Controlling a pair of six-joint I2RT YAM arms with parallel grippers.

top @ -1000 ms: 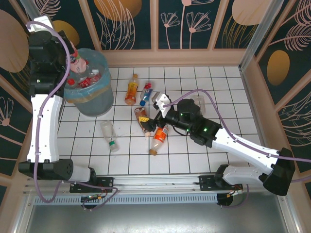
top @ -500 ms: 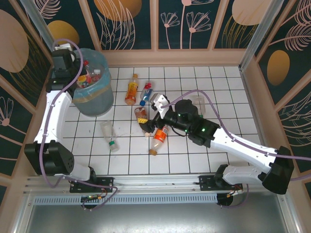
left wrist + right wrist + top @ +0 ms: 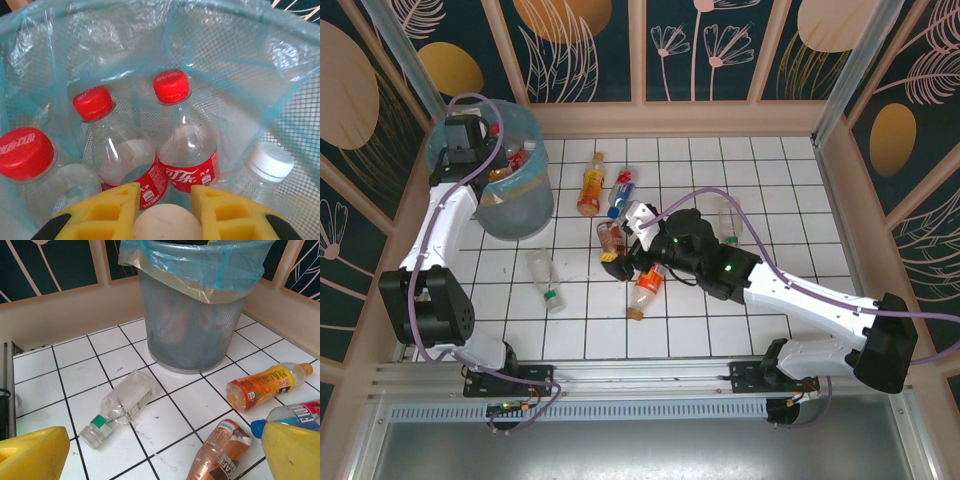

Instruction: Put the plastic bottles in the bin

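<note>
Found left gripper [image 3: 165, 212] down inside the mouth of the bin [image 3: 235, 45], yellow pads [image 3: 107, 207] drawn close on a pale rounded object [image 3: 166, 222] touching both. Could not tell what that object was. Counted three red-capped bottles [image 3: 171, 86] beneath, standing roughly upright, long axes running down into the bin and caps toward the camera, with a white-capped bottle [image 3: 270, 160] leaning at their right. Found right gripper [image 3: 160, 457] spread wide and holding nothing, well above the white tiled table [image 3: 770, 170], just beside a brown bottle [image 3: 220, 450] lying flat. Recorded the remaining bottles on their sides, all with long axes running roughly far to near. Noted an orange bottle [image 3: 589, 188] with cap at the far end, and a blue-labelled bottle [image 3: 619, 196] just beside it with blue cap at the near end. Noted a clear bottle [image 3: 545, 277] near the bin with base toward it and green-ringed neck toward the near edge. Noted an orange-labelled bottle [image 3: 646, 283] partly under the right arm, cap nearward, and a second clear bottle [image 3: 728, 220] beyond that arm. Compared with the view a second before: found the left arm folded down from high above the bin, its gripper dropped into the mouth. Found the right gripper shifted slightly leftward, closer over the brown bottle. Found the loose bottles unmoved.
</note>
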